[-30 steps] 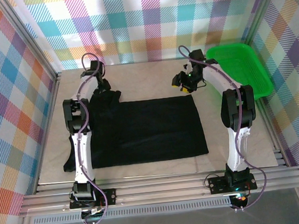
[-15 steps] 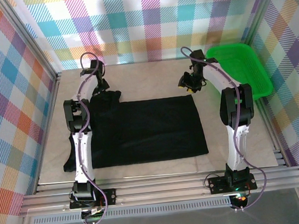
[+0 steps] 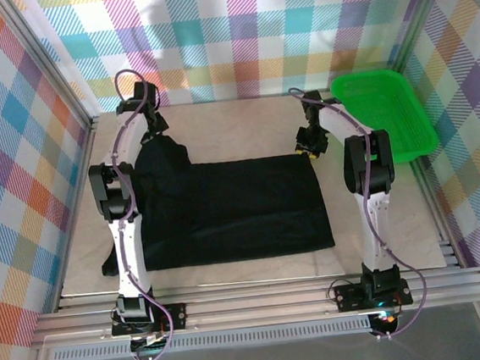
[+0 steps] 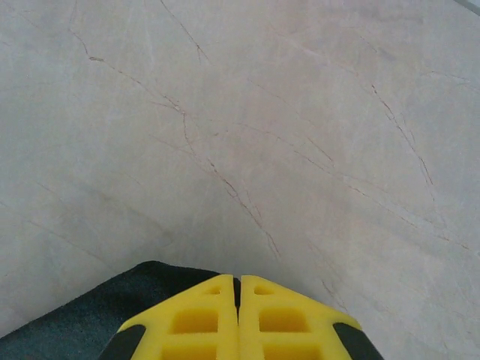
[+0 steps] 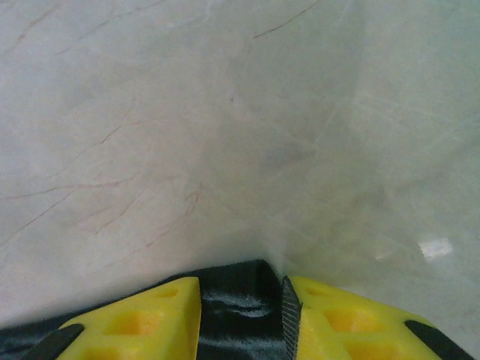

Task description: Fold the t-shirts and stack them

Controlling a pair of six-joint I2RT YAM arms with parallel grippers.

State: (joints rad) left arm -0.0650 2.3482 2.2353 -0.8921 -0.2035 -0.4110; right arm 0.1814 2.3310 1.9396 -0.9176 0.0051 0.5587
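Note:
A black t-shirt [image 3: 234,206] lies spread on the pale table, one part hanging toward the near left. My left gripper [image 3: 160,130] is at its far left corner. In the left wrist view that gripper [image 4: 237,279] is shut, with a thin line of the t-shirt [image 4: 90,322] pinched between its yellow fingers. My right gripper [image 3: 307,145] is down at the far right corner. In the right wrist view its jaws [image 5: 241,281] stand apart, and the corner of the t-shirt [image 5: 232,300] lies between them on the table.
A bright green mesh basket [image 3: 382,111] stands at the far right, just beyond the right arm. Plaid walls close off the back and both sides. Bare table runs along the far edge behind both grippers.
The left gripper shut on the shirt's far left corner and lifted it. The right gripper came down onto the far right corner, its jaws narrowing.

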